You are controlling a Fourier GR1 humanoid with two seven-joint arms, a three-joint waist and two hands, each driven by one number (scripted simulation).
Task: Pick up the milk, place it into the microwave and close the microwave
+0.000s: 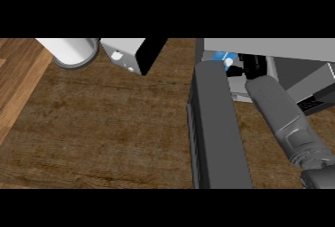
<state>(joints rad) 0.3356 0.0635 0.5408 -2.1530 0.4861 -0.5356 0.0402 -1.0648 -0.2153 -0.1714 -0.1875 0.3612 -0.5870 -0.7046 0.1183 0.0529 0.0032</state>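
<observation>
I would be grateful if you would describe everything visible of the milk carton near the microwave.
Only a small part of the milk carton shows: a blue and white patch at the microwave's opening, near the top of the view. The open microwave door, a dark slab seen edge-on, hides its left side, and the right hand covers its lower right. The hand's black fingers appear to be against the carton, but whether they curl round it cannot be told. The carton's shape, cap and tilt are hidden.

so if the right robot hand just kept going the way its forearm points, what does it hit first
Probably the blue and white milk carton inside the microwave. The right robot hand is mostly hidden, black fingers showing beside the carton, so contact may already exist; depth is unclear.
</observation>
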